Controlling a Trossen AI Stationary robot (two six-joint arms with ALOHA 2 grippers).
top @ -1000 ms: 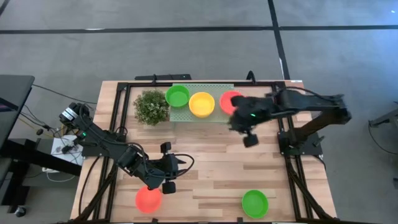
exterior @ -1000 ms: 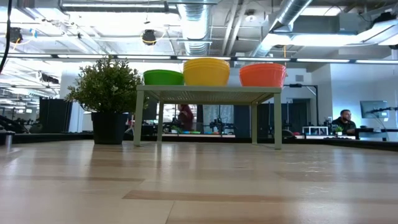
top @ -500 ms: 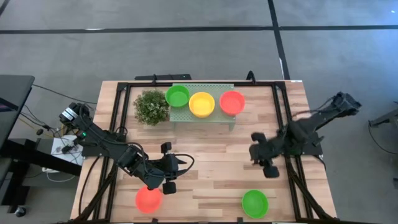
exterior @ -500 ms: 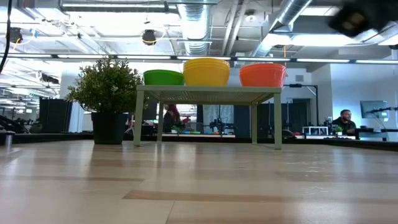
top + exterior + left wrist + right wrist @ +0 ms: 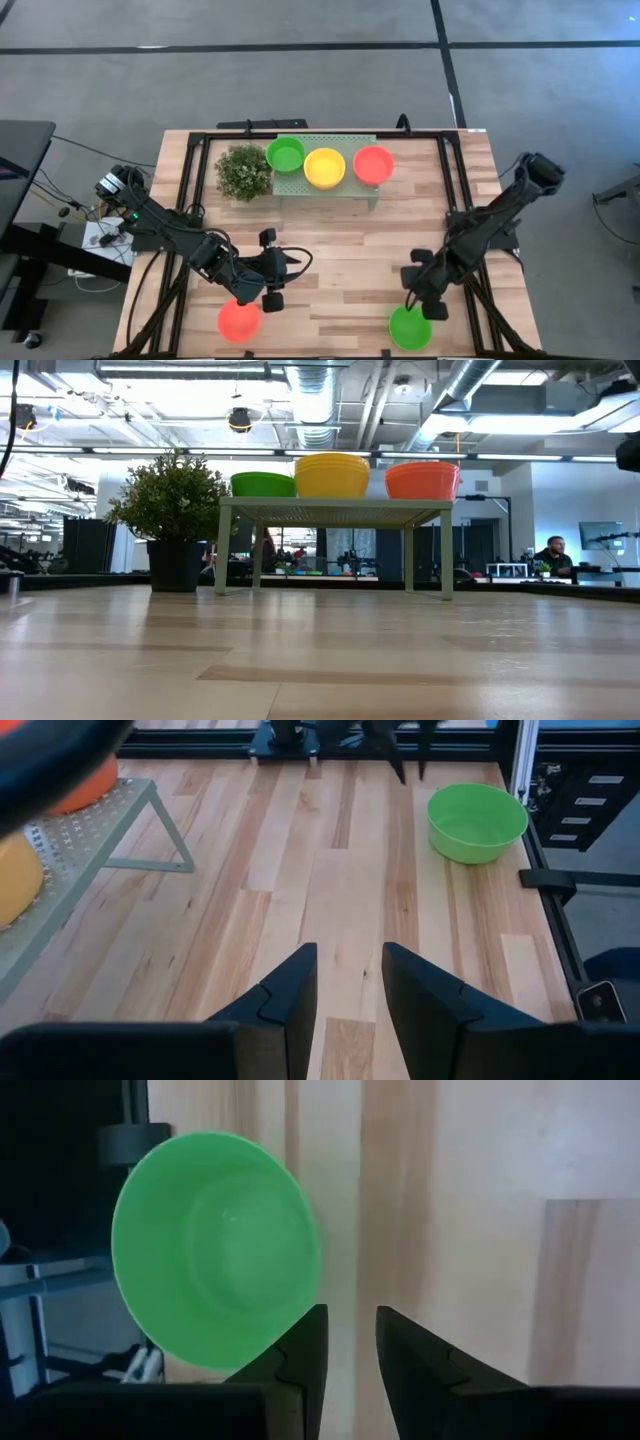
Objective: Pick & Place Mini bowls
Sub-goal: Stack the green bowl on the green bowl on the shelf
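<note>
Right end effector (image 5: 424, 297), its fingers parted and empty, is poised just beside the green bowl (image 5: 410, 327) lying at the counter's (image 5: 340, 250) near edge, which is nearer to it than to the left arm.

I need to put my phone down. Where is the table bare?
Bare wood lies between the pale green rack and the two near-edge bowls, red bowl and green bowl. It's crowded by the left end effector and right end effector.
</note>
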